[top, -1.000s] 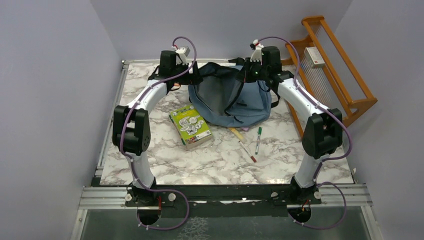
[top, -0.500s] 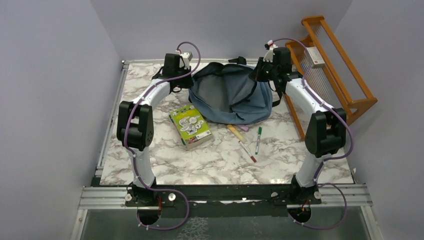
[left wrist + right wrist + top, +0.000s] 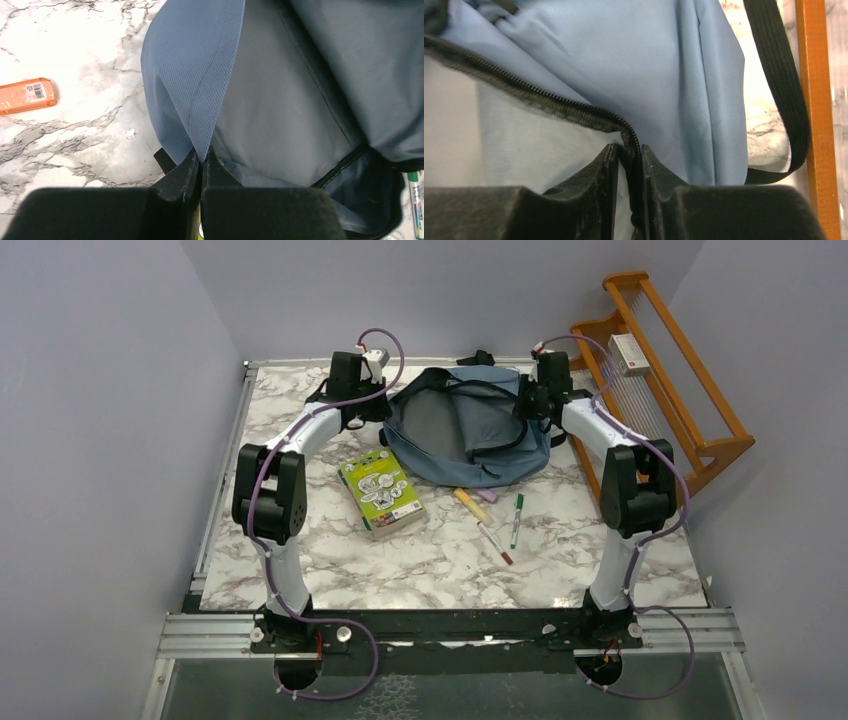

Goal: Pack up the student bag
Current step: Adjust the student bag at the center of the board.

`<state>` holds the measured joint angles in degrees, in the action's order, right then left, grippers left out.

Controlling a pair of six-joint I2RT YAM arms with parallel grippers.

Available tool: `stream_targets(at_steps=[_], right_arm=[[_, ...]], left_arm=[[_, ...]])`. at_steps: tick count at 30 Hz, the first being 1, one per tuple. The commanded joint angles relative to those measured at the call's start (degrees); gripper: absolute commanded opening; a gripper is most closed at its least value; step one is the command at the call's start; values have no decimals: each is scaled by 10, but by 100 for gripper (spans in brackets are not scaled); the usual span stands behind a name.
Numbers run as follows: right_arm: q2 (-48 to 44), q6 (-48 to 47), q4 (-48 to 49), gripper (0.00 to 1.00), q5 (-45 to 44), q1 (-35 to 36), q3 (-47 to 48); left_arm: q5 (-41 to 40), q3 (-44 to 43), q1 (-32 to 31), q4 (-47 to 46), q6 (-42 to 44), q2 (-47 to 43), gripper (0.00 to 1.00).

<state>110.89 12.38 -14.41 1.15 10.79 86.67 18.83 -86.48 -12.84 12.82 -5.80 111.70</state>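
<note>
The student bag (image 3: 465, 430), slate-blue with grey lining, lies at the back of the table with its mouth spread wide. My left gripper (image 3: 383, 410) is at its left rim. In the left wrist view the left gripper (image 3: 201, 155) is shut on a fold of the blue rim of the bag (image 3: 200, 75). My right gripper (image 3: 530, 405) is at the bag's right rim. In the right wrist view the right gripper (image 3: 629, 150) has its jaws slightly parted, and the zipper edge (image 3: 574, 112) of the bag (image 3: 624, 60) still runs between them.
A green book (image 3: 381, 493) lies in front of the bag, with a yellow highlighter (image 3: 472, 506), a red pen (image 3: 495, 543) and a green marker (image 3: 517, 519) to its right. An orange case (image 3: 25, 95) lies left of the bag. A wooden rack (image 3: 670, 370) stands at the right edge.
Both arms moved lower and the bag stayed roughly in place with its mouth spread wider. The left gripper closed on the left rim. The right jaws parted a little.
</note>
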Motion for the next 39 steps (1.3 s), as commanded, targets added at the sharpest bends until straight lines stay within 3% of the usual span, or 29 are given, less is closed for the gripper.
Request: stream_targets(at_steps=[1, 10, 18, 22, 30, 35, 39], right_arm=[[40, -19, -58, 32, -45, -8, 25], [-18, -55, -39, 48, -22, -8, 35], [-101, -169, 52, 59, 155, 2, -4], [-96, -235, 70, 60, 197, 34, 7], [-27, -380, 40, 64, 181, 134, 95], [48, -482, 19, 68, 107, 181, 166], [142, -534, -61, 70, 58, 193, 275]], left_arm=[[34, 8, 0, -26, -3, -37, 0], [69, 14, -1, -43, -19, -38, 0], [83, 12, -1, -46, -25, -35, 0], [87, 12, -1, -46, -26, -36, 0], [94, 12, -1, -49, -29, -37, 0], [104, 14, -2, -54, -35, -34, 0], [107, 14, -2, -55, -36, -35, 0]])
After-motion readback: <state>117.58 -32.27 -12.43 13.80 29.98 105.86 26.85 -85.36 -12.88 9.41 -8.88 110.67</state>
